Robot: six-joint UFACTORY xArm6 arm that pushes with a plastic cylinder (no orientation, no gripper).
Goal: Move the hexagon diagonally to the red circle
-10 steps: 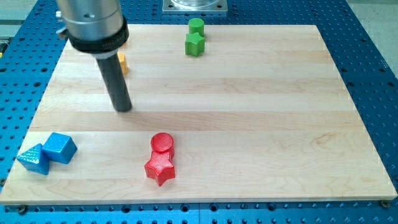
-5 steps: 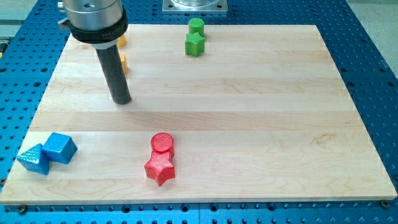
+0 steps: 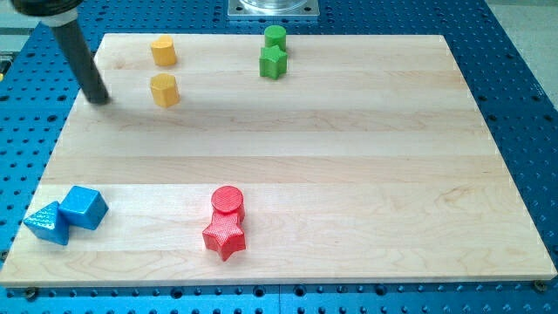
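Gripperless, the arm ended in a dark rod, so nothing could spread or pinch; my tip (image 3: pixel 98 98) rested near the wooden surface (image 3: pixel 349 131) at its left edge, toward the view's top. To the tip's right, apart from it, sat the yellow hexagon (image 3: pixel 164 90), with a yellow heart (image 3: pixel 162 51) above it, near the top edge. Well away, toward the view's bottom and nearer the middle, the red circle (image 3: pixel 227 201) touched a red star (image 3: pixel 224 235) just below it. A green cylinder (image 3: pixel 275 37) and a green star (image 3: pixel 273 61) stood together at the top centre. A blue cube (image 3: pixel 85 207) and a blue triangle (image 3: pixel 47 221) sat side by side in the bottom left corner.
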